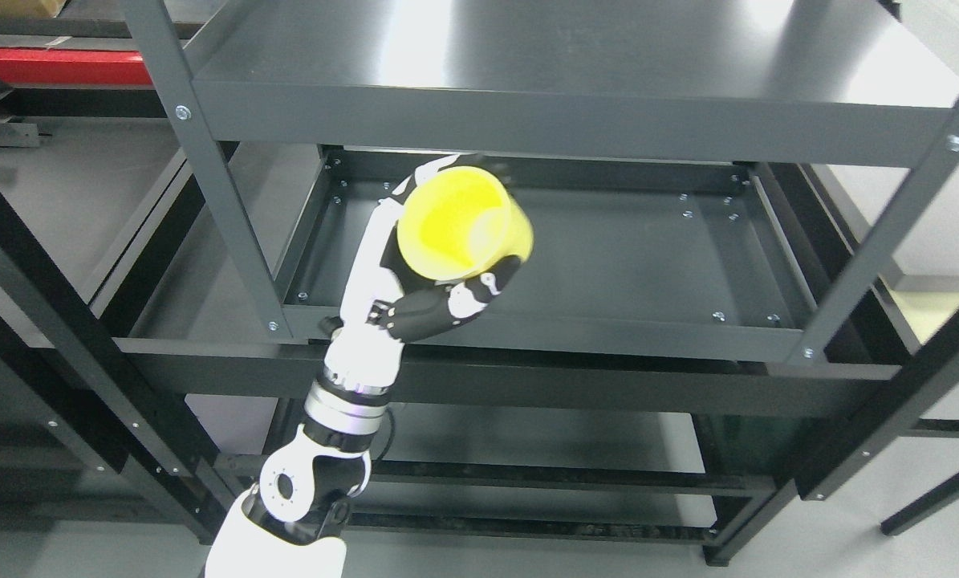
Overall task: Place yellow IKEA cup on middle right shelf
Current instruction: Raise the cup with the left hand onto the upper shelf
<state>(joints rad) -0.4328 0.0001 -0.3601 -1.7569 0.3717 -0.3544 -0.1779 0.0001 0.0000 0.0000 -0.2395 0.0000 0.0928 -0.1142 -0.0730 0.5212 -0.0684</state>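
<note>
Trouble from here would most likely come from the tilt of the yellow cup point(463, 223): it sits on its side in the left hand point(427, 277), mouth turned toward the camera and base pointing to the far right, so if the fingers let go as it stands, it would probably land on its wall and roll across the smooth dark tray of the middle shelf point(648, 265). A second risk is position. The cup hangs over the left part of that tray, while the task names the right side, so a release now would leave it in the wrong place. The upper shelf point(575, 120) lies just above the hand, and its front edge could catch the cup's rim or the knuckles if the arm lifts while moving right. The near left post point(230, 217) stands just beside the forearm and could be brushed too.

The left arm rises from the lower left, passes over the shelf's near front rail and bends the wrist to the right. Its fingers point(479, 293) are curled under and around the cup's wall, with a white one showing behind the rim at the top. The cup touches nothing but the hand. No right arm shows.
</note>
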